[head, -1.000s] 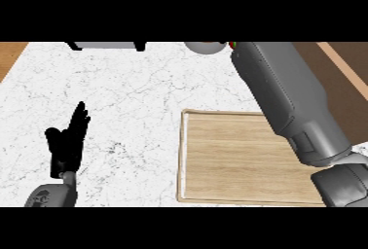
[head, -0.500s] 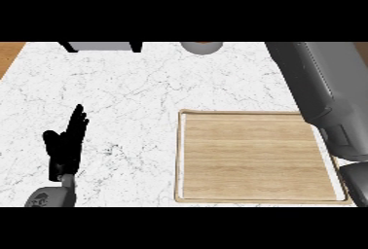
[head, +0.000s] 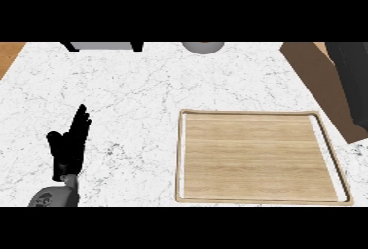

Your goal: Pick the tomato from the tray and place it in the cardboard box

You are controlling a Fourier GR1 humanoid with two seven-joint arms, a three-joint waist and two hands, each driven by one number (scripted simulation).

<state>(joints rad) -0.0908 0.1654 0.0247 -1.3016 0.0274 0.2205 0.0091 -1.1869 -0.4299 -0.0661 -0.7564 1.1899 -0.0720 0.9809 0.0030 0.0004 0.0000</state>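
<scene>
Although the tomato showed nowhere in the head view, so its place could not be told, the flat, rectangular light-wood tray (head: 259, 160) with its raised rim lay on the white marbled counter (head: 144, 82). Just beside the tray's far right corner slanted a brown panel of the cardboard box (head: 320, 82), with a dark forearm (head: 352, 73) right of that. Well left of the tray the black left hand (head: 68, 146) rested released, fingers straight, holding nothing. The right hand was out of view.
</scene>
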